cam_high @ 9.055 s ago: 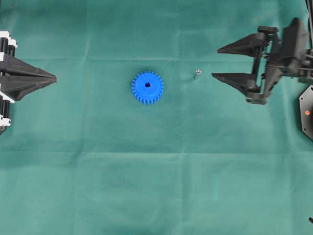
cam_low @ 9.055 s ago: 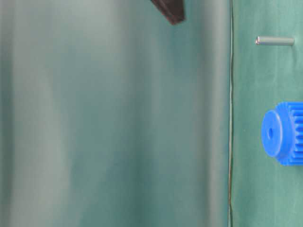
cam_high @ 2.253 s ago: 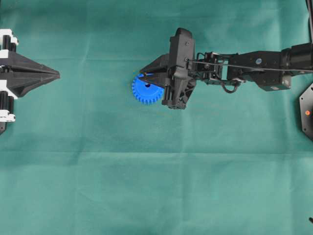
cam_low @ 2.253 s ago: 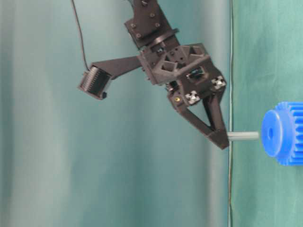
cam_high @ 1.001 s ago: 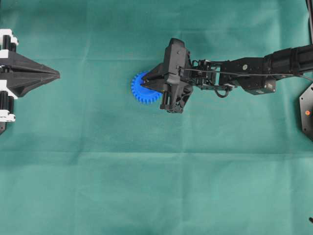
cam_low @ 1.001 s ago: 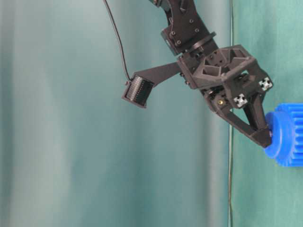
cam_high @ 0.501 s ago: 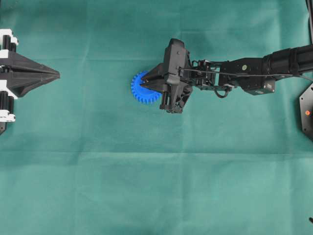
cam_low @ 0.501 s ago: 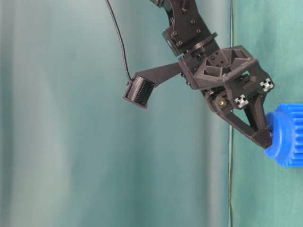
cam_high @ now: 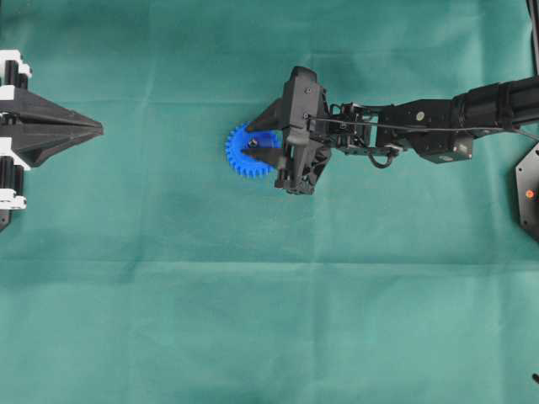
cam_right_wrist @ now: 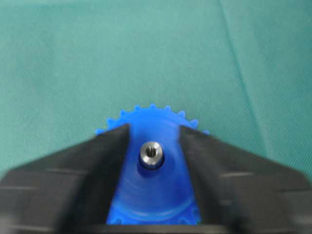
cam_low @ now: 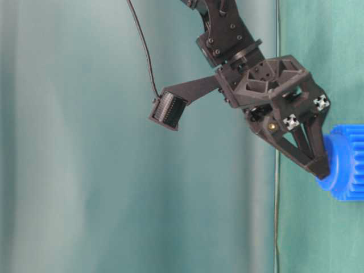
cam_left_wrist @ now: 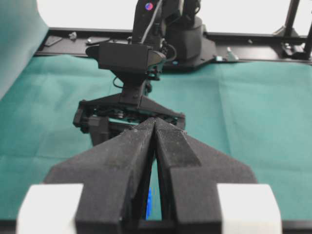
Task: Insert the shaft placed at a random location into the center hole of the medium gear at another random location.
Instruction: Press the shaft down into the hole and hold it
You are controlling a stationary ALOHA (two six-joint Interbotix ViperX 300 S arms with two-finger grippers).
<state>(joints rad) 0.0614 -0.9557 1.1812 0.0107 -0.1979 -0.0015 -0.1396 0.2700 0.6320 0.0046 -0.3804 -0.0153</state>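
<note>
Right gripper (cam_right_wrist: 151, 161): spread wide, holding nothing.
Pin (cam_right_wrist: 150, 153): seated in the gear (cam_right_wrist: 146, 195).
Risk: fingers snagging the pin on lift-off.
Left gripper (cam_left_wrist: 155, 127): closed, idle.

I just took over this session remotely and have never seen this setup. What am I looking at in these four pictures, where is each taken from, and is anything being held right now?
Two robot arms work over a green cloth. One picture looks straight down; one looks from table height and appears turned on its side; the other two come from cameras on each arm's wrist.

From above, the left gripper rests at the left edge, fingers pressed together, holding nothing. The right gripper reaches in from the right and sits over the medium gear, a blue toothed wheel lying flat on the cloth.

The right wrist picture shows the shaft, a small silvery pin, standing in the center hole of the gear. The black fingers stand apart on either side of it with blue showing between, so nothing is held.
</note>
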